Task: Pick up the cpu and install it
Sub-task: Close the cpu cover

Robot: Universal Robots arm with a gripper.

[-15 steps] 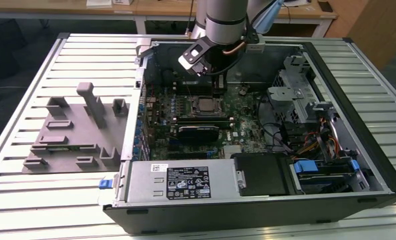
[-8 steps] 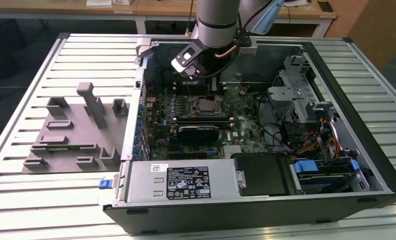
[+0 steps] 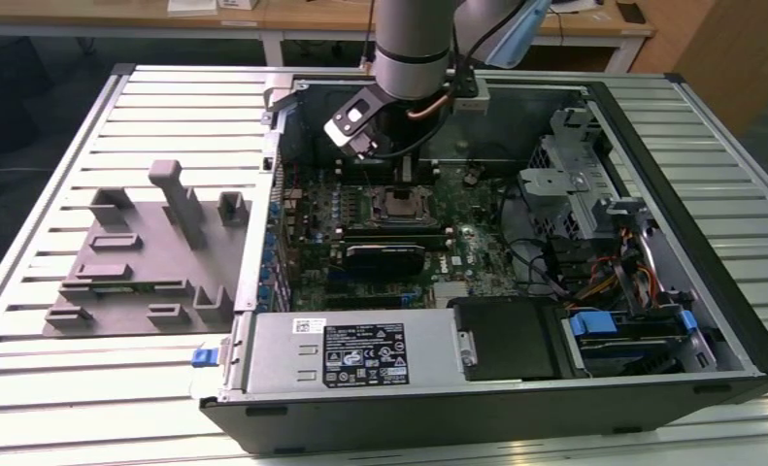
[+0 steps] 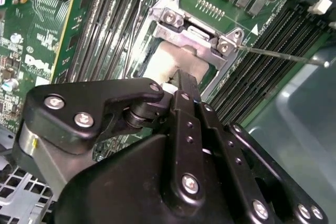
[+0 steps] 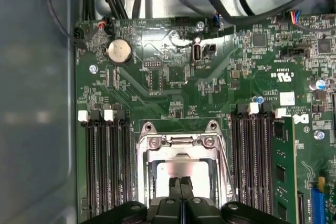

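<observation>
The small flat square cpu point(image 5: 184, 169), silvery-grey metal on top, lies in the metal-framed socket point(image 5: 178, 141) of the green motherboard point(image 5: 210, 93) inside the open computer case point(image 3: 487, 427) on the slatted table point(image 3: 73, 398), with the black jaws closed together, empty, right over it.

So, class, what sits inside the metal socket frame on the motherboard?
A silvery plate, the cpu, shows inside the socket frame. The tool covers part of it, and whatever lies beneath the plate is hidden.

Pale slatted metal table point(image 3: 60, 408), wooden desks point(image 3: 306, 14) behind it, dark floor point(image 3: 124, 49) beneath, wooden panel point(image 3: 733, 49) beyond
</observation>
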